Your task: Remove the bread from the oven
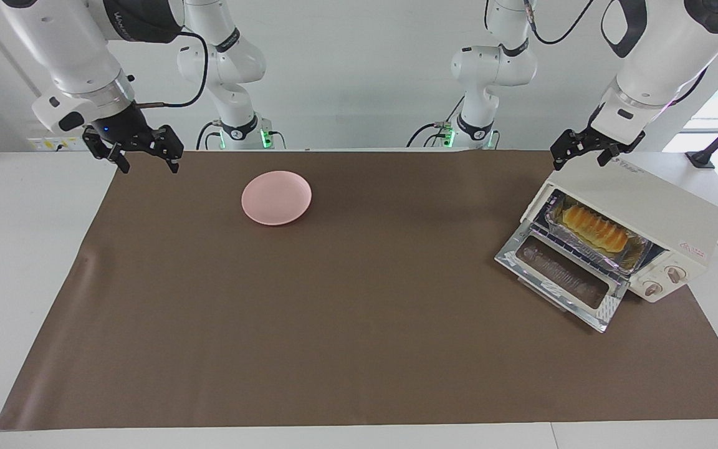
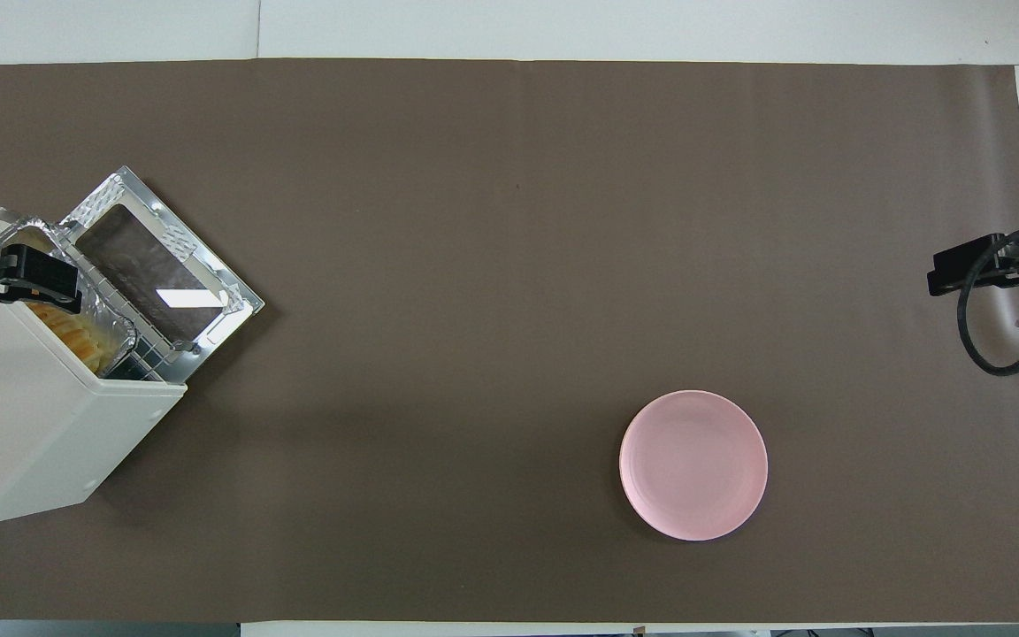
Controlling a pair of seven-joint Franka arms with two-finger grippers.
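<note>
Golden-orange bread [image 1: 593,228] lies in a silver foil tray [image 1: 635,254] on the wire rack inside the cream-white toaster oven [image 1: 658,209], which stands at the left arm's end of the surface [image 1: 359,349]. Its glass door [image 1: 561,274] is dropped flat onto the brown mat, so the loaf is exposed and reachable from the front; nothing more has to be opened, and the task reads as not yet begun. A round pink plate [image 1: 277,197] sits well apart from the oven, toward the right arm's end and close to the robots, probably as the place to set the loaf down.

Left end effector [image 1: 583,151] hangs over the oven's top, close above it but, as far as I can judge, not touching; its fingers are spread wide and carry nothing. Right end effector [image 1: 144,151] hovers over the mat's edge at its own end, near no object, fingers likewise wide apart and empty; that arm waits. Being the nearer one, the left arm seems placed to reach in for the bread.
</note>
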